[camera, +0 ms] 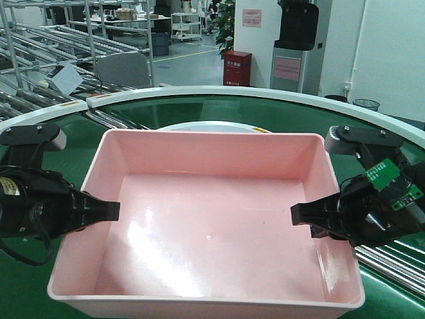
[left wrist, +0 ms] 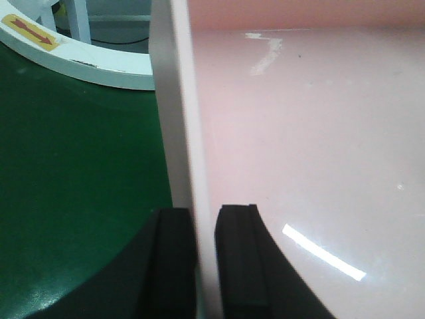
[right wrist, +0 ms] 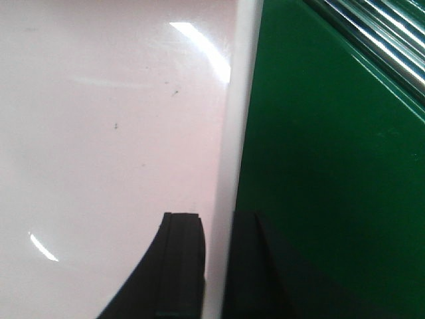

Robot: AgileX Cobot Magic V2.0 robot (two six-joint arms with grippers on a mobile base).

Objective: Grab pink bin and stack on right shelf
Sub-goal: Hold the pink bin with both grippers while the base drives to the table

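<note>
At 9 o'clock of the front view, the left gripper [camera: 99,210] pinches the left wall of the bin [camera: 212,159], one finger [left wrist: 171,259] outside and the other inside, the wall tight between them in the left wrist view. The bin, pink and empty, fills the middle of the front view over the green belt [camera: 199,109]; I cannot tell whether it rests on the belt or hangs just above it. A pale round rim [camera: 212,125] peeks out behind the bin's far wall at 12 o'clock. At 3 o'clock the right gripper [camera: 312,216] pinches the right wall in the same way, fingers [right wrist: 182,266] on either side of the rim in the right wrist view. Steel rollers [camera: 392,262] run beside the belt at 4 o'clock
</note>
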